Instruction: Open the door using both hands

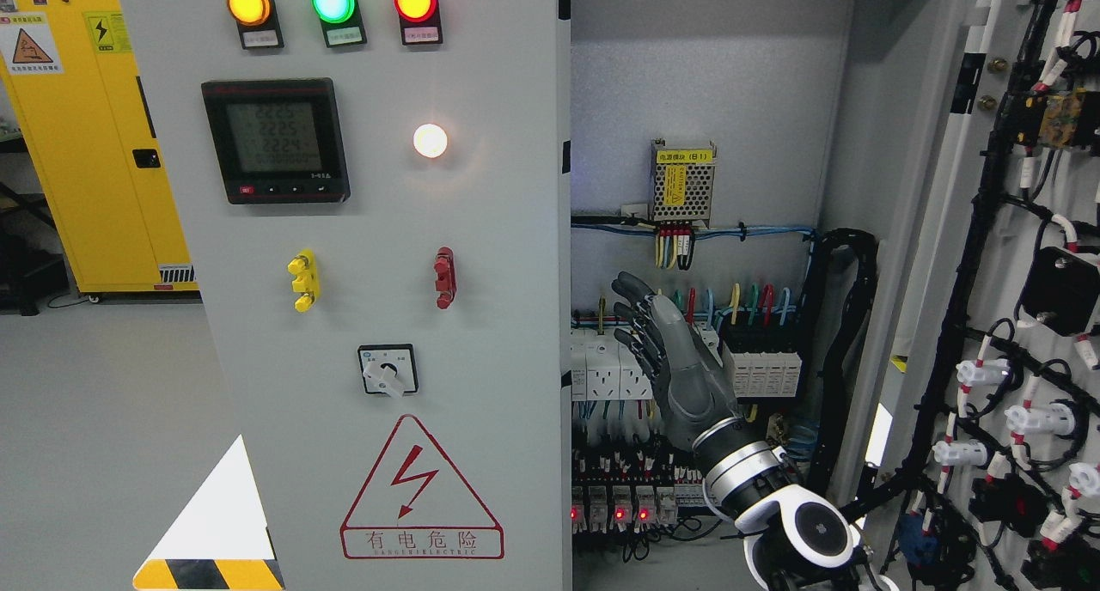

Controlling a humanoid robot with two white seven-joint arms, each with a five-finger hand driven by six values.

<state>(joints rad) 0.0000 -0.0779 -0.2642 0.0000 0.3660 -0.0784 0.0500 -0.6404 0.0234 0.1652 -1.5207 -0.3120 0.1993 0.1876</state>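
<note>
Right hand (666,359) beside the left door (378,273), fingers (632,303) spread, empty; that stiff, heavy panel wants gripping by its edge.

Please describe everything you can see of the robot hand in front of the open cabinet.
The right hand is dark grey with black jointed fingers, on a silver wrist ring and a white forearm entering from the lower right. Its fingers are extended and relaxed, pointing up and left, holding nothing. It is raised before the wired cabinet interior, beside the closed left door's edge.

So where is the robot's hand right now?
In the head view, the right hand is raised right of centre, fingers spread, in front of the open cabinet's wiring, beside the left door's edge.
</note>
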